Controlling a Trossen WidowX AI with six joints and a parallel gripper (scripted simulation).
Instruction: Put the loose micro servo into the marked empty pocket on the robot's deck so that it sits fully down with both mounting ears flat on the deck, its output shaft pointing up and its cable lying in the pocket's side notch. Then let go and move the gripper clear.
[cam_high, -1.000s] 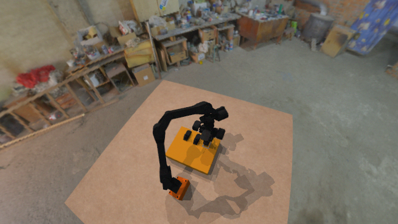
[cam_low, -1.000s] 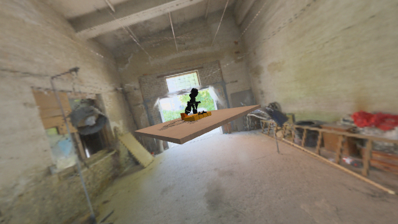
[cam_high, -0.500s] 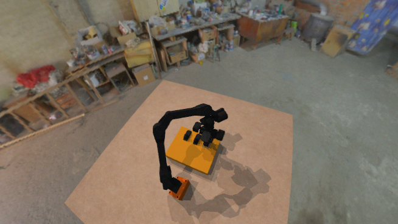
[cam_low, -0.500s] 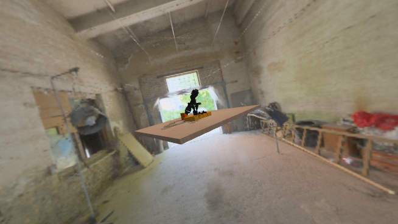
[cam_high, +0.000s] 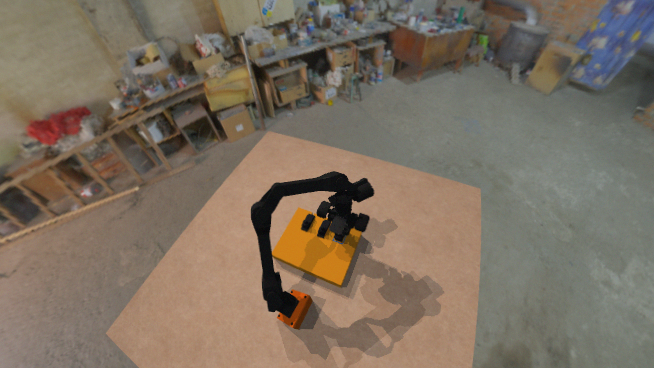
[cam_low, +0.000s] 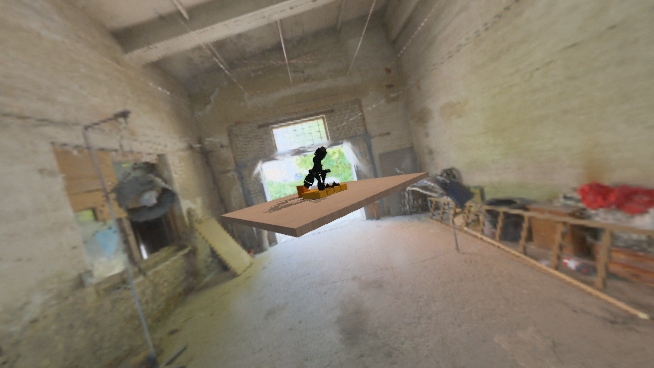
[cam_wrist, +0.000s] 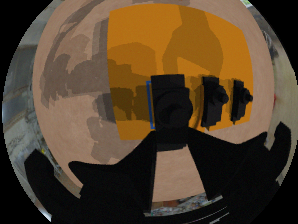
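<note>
Micro servo (cam_wrist: 169, 104) clamped between jaws (over deck (cam_wrist: 220, 43)).

I'm looking into an old workshop or storage hall: rough wooden shelves (cam_high: 150, 125) and workbenches (cam_high: 320, 47) are overflowing with boxes, tins and clutter along the wall. Bare, stained plaster walls (cam_low: 525, 90) are rising to a beamed ceiling (cam_low: 220, 20), and a worn concrete floor (cam_high: 550, 175) is spreading around my brown board (cam_high: 210, 300).
</note>
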